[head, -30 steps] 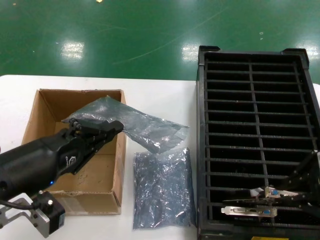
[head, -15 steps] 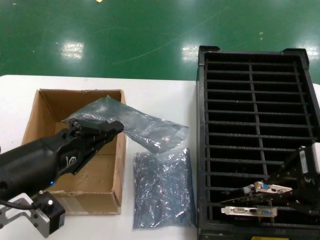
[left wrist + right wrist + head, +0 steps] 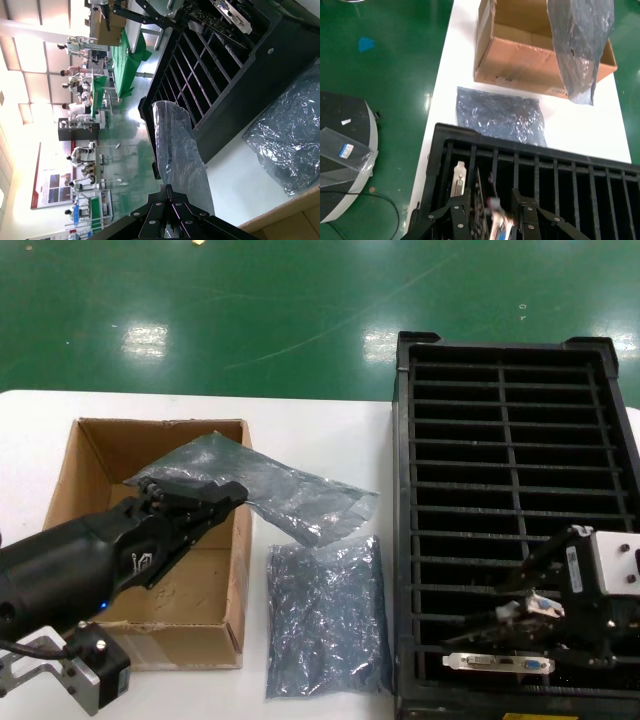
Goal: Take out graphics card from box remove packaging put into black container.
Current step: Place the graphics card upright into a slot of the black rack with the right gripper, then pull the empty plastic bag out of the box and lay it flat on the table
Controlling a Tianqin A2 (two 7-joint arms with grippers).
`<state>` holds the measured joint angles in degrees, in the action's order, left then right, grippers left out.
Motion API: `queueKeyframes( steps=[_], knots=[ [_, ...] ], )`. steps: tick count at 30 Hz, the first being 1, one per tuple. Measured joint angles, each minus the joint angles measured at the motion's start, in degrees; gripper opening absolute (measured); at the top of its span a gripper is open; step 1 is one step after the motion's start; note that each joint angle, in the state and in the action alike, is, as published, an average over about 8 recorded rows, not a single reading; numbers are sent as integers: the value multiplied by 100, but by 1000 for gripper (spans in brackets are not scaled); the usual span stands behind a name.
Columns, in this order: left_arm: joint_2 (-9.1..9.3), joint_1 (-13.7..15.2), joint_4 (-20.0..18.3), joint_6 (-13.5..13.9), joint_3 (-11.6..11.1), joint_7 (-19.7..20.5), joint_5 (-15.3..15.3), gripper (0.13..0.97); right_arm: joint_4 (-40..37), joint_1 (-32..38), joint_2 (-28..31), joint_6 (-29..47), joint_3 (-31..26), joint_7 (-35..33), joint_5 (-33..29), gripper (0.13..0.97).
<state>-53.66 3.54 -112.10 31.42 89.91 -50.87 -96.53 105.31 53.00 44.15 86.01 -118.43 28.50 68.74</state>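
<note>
My left gripper is shut on one end of a crinkly grey-blue packaging bag and holds it over the right wall of the brown box. The bag hangs out past the fingertips in the left wrist view. My right gripper is low over the near end of the black container. Its jaws stand on either side of a graphics card, whose dark board lies against one finger. A second graphics card stands in the nearest slot.
A second bag lies flat on the white table between box and container. The container's far slots hold nothing. The table's far edge drops to a green floor. A round dark base stands on the floor beside the table.
My right gripper has moved left into view over the container's near end, and the card's bracket has shifted slightly left and up with it. The left arm and its bag have not moved.
</note>
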Motion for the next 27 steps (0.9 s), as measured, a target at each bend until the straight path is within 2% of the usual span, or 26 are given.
queueKeyframes(
  steps=[11,18,22,27],
  knots=[
    [0,0,0,0,0,0,0,140,101,-36,-14,14,41,31,136,291],
    [0,0,0,0,0,0,0,140,130,-121,3,-74,109,81,186,205],
    [0,0,0,0,0,0,0,140,185,-367,38,-488,333,128,133,179],
    [0,0,0,0,0,0,0,140,307,-1015,79,-1505,867,248,-136,145]
  ],
)
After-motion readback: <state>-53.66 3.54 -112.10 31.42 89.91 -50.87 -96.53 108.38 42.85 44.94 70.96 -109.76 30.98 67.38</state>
